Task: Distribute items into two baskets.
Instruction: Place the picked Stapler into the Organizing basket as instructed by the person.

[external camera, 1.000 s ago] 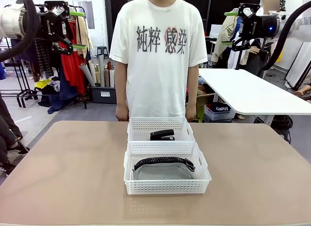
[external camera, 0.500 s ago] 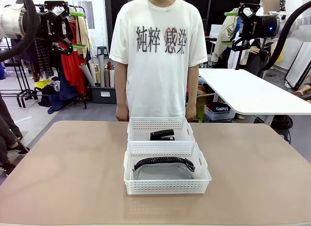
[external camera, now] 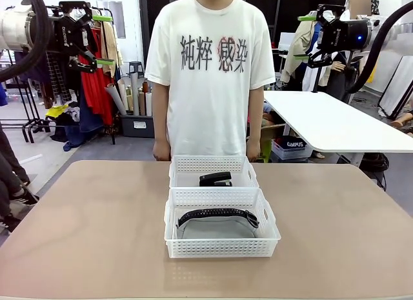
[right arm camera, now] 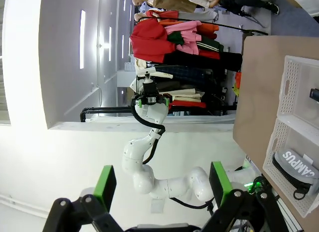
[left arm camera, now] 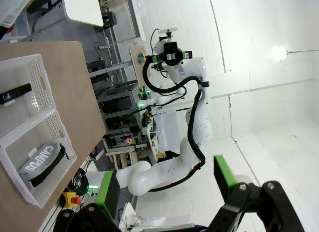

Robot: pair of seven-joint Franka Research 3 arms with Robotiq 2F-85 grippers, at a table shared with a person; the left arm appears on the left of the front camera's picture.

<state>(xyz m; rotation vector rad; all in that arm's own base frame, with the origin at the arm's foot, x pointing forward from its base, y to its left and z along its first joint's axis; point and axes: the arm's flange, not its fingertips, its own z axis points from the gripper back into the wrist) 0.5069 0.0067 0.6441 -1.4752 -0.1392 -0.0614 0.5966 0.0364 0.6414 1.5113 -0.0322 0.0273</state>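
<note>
The left tool (external camera: 103,39) and the right tool (external camera: 305,37) hang high above the table (external camera: 84,235), both spread wide and empty. The grey pencil pouch (external camera: 216,224) lies in the near basket (external camera: 221,247); the black stapler (external camera: 215,179) sits in the far basket (external camera: 211,163), before the person (external camera: 211,74).

Two baskets, near (external camera: 221,240) and far (external camera: 213,165), are showing white translucent plastic with perforated lattice rims. The pouch (external camera: 216,222) is showing matt grey cloth with a black toothed zipper strip and white print. The stapler (external camera: 215,179) is showing smooth black plastic with a slight sheen. The surface (external camera: 90,229) is appearing as smooth matt tan laminate. Each end effector, left (external camera: 103,40) and right (external camera: 306,37), is showing matt black links with green pads.
</note>
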